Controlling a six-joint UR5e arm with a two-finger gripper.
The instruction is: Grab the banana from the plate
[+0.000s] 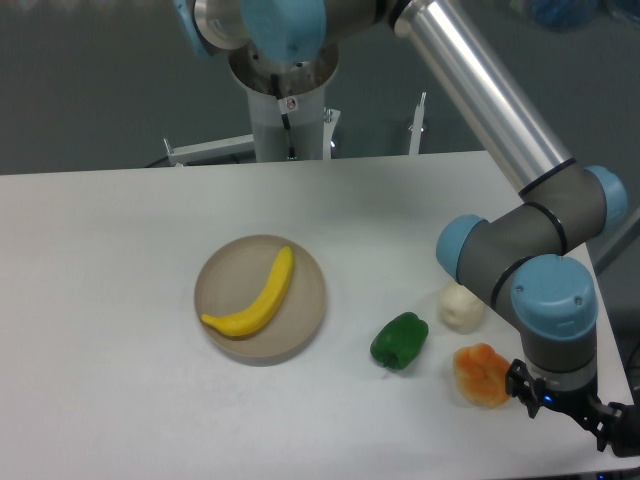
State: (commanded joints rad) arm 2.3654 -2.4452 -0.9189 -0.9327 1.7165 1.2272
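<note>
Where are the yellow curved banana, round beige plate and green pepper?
yellow curved banana [262, 299], fixed camera, mid-body
round beige plate [305, 322], fixed camera, bare right rim
green pepper [400, 340], fixed camera, centre

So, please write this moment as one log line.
banana: on plate | hand: out of view | grasp: not started

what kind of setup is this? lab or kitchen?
Likely a robot lab: a bare white table against a plain grey backdrop, an arm mounted at its edge, and a banana on a plate.
</note>
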